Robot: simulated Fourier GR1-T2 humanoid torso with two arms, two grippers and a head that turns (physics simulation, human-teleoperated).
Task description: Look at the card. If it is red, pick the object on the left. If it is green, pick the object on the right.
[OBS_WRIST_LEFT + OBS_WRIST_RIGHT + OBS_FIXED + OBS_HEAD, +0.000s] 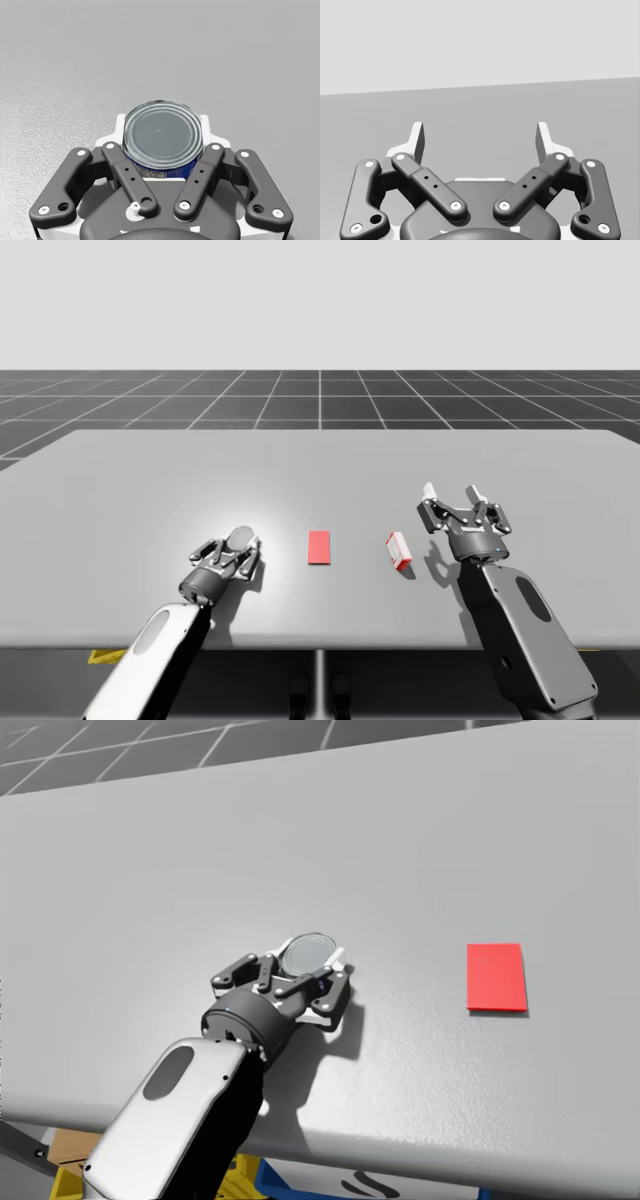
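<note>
A red card point(319, 547) point(496, 976) lies flat at the table's middle. Left of it stands a short can point(240, 538) point(306, 953) point(162, 137) with a grey lid and a blue side. My left gripper point(234, 556) point(318, 982) point(163, 135) is shut on the can, its white fingers point(121, 124) pressing both sides. To the right of the card, a small red and white box point(399, 551) lies on the table. My right gripper point(456, 495) point(481, 137) is open, to the right of the box and apart from it, with nothing between its fingers.
The grey table point(120, 490) spreads wide behind and beside the objects. Its front edge point(420, 1150) runs close under my left forearm. A dark gridded floor point(320, 400) lies beyond the far edge.
</note>
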